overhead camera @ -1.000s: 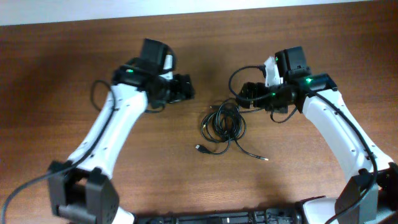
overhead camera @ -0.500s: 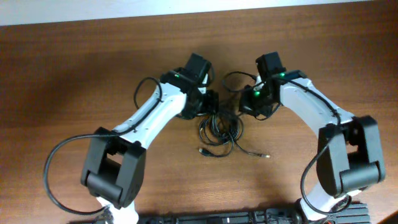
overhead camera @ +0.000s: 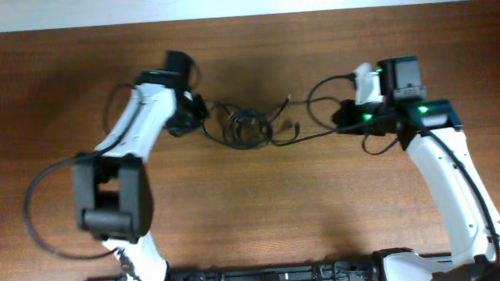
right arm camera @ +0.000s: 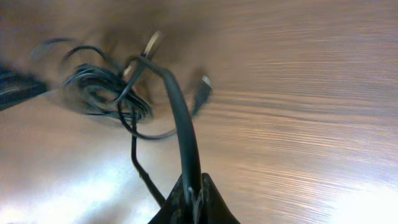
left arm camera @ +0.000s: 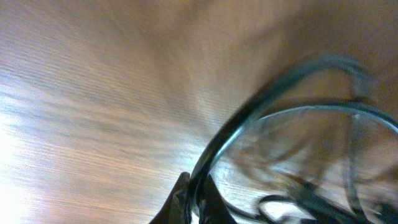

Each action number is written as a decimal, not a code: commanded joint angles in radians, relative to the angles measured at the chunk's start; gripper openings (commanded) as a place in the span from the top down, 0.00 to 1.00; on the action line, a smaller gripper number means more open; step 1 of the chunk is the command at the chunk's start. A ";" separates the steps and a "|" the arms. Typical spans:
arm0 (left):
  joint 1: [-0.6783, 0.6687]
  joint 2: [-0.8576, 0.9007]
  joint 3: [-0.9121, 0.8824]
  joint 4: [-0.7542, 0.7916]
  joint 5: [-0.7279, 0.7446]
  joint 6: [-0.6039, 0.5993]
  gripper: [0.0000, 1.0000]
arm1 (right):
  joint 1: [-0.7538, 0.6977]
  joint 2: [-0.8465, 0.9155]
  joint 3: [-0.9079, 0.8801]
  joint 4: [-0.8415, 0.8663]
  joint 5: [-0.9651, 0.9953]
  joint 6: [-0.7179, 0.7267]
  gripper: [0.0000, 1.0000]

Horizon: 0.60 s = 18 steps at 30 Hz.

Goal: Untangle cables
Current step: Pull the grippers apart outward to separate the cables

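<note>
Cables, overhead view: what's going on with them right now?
Both arms have hold of the cables. The left gripper is pinched on a strand at the left side of the tangle, and the right gripper is pinched on a strand running off to the right. The cables span the gap between them, mostly bunched in a knot nearer the left gripper. It is not yet untangled.

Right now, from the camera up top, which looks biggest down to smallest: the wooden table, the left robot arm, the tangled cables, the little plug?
1. Largest: brown wooden table
2. Next: white-and-black left robot arm
3. Then: tangled bundle of thin black cables
4. Smallest: small metal-tipped plug end, barely a speck
</note>
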 commanded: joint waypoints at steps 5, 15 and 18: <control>0.151 -0.317 0.025 0.037 0.087 0.235 1.00 | -0.060 0.008 0.024 -0.015 0.247 0.049 0.96; 0.560 -0.457 0.025 0.023 0.044 0.040 1.00 | -0.311 0.008 0.024 -0.050 0.328 0.160 0.96; 0.572 -0.457 0.025 0.029 -0.073 0.112 1.00 | -0.340 0.008 0.024 -0.063 0.602 0.174 0.96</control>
